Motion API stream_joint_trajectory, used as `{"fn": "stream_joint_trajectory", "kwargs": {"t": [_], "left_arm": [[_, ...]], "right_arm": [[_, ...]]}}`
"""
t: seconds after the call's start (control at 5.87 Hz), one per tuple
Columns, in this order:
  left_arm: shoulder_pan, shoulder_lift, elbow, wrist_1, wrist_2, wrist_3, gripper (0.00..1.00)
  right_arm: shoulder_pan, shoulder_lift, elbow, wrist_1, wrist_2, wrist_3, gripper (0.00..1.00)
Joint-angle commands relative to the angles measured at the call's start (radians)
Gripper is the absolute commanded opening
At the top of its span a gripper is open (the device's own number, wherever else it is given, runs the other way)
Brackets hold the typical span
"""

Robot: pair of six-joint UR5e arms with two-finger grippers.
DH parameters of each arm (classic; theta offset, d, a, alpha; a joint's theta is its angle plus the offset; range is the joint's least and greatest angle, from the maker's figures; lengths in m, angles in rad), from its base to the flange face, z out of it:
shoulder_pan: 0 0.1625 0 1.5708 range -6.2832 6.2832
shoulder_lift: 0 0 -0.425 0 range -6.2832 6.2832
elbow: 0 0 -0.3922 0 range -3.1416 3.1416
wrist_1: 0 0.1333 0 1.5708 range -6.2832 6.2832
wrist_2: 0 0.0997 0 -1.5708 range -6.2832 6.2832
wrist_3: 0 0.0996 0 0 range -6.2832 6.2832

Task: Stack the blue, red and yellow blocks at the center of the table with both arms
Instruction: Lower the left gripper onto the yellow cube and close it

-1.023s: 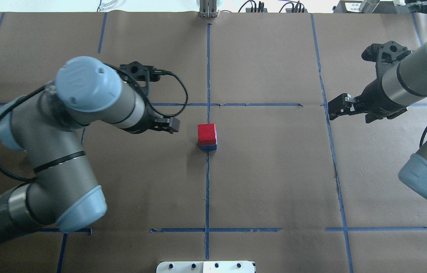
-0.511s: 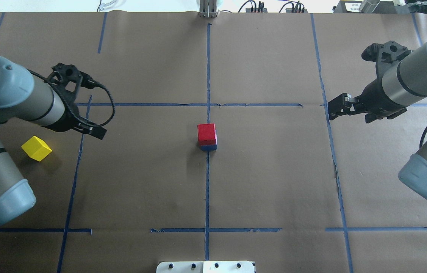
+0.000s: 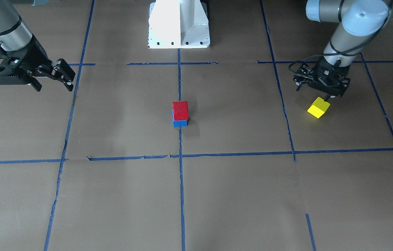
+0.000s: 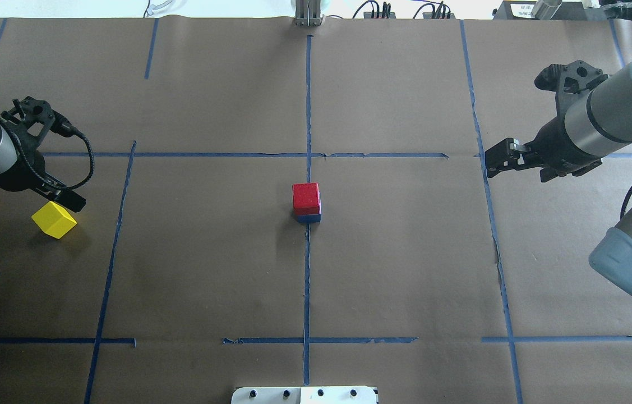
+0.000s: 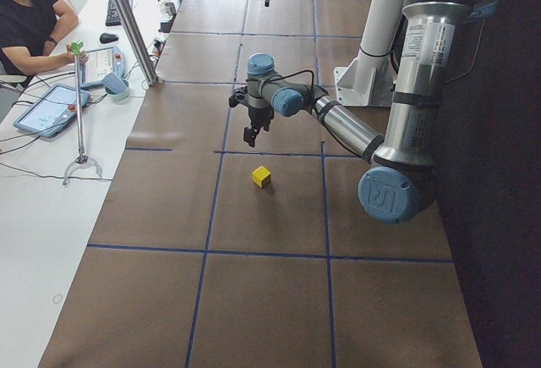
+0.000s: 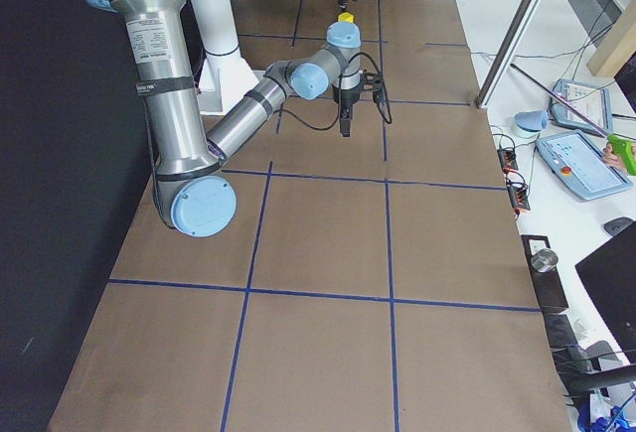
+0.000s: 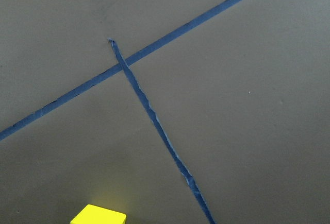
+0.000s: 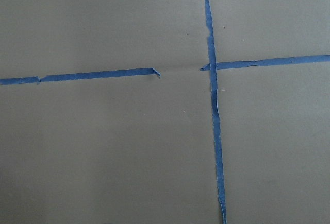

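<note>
A red block (image 4: 306, 196) sits on a blue block (image 4: 309, 218) at the table's center; the stack also shows in the front view, red block (image 3: 180, 110) on blue block (image 3: 180, 123). A yellow block (image 4: 54, 219) lies alone at the far left, tilted to the grid lines, and also shows in the front view (image 3: 318, 107) and at the bottom edge of the left wrist view (image 7: 99, 215). My left gripper (image 4: 73, 202) hovers just beside and above it, open and empty. My right gripper (image 4: 496, 159) is open and empty, well to the right of the stack.
Blue tape lines (image 4: 307, 112) divide the brown paper table cover into squares. The white robot base (image 3: 179, 24) stands at the near edge. An operator (image 5: 25, 21) sits at a side desk with tablets beyond the table's far side.
My left arm has swung from beside the stack far to the left and now hangs by the yellow block, which it had hidden. The right arm and the stack have not moved.
</note>
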Motion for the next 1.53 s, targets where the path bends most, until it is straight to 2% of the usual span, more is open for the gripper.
{"fn": "stream_joint_trajectory", "kwargs": {"t": [0.0,0.17,0.34,0.51,0.85,1.36], "left_arm": [[-0.023,0.013,0.084,-0.003,-0.018,0.114,1.0],[-0.022,0.02,0.11,-0.013,-0.012,0.117,1.0],[-0.022,0.09,0.143,-0.184,-0.015,0.114,1.0],[-0.017,0.086,0.233,-0.341,-0.017,0.024,1.0],[-0.017,0.085,0.217,-0.362,-0.093,-0.036,1.0],[0.006,0.069,0.226,-0.361,-0.086,-0.085,1.0]], "right_arm": [[0.0,0.002,0.002,0.001,0.001,0.004,1.0],[0.0,0.002,0.005,0.001,0.001,0.004,1.0],[0.0,0.003,0.008,0.001,0.001,0.009,1.0],[0.0,0.002,0.008,0.001,0.001,0.009,1.0],[0.0,0.003,0.007,0.001,0.001,0.01,1.0],[-0.002,0.003,0.002,0.001,0.0,0.01,1.0]]}}
